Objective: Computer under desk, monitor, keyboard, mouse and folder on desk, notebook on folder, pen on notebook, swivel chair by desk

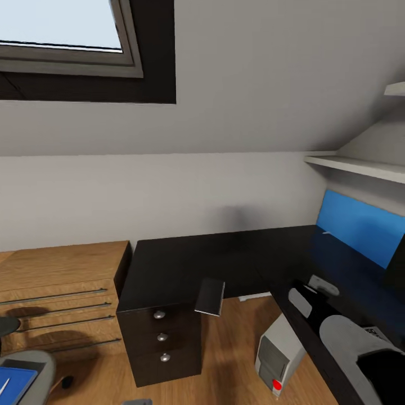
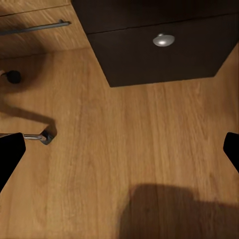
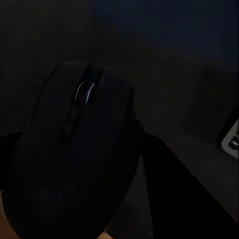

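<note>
Your right tool has the mouse between its fingers, which close against the mouse's two sides; the scroll wheel catches a faint gleam. The mouse sits over the dark top of the table, and a pale corner of the keyboard shows just beside it at the edge of the right wrist view. In the head view your right arm reaches over the table's right wing, in front of the blue wall panel.

Your left tool is spread wide and holds nothing; its two dark fingertips sit at opposite edges of the left wrist view, over bare wood floor near the black drawer unit with its silver knobs.

The computer stands on the floor under the table's right wing, red light on its front. A thin grey notebook overhangs the table's front edge above the drawer unit. At the lower left, the blue folder lies on the seat of the swivel chair, with the pen lying on it.
</note>
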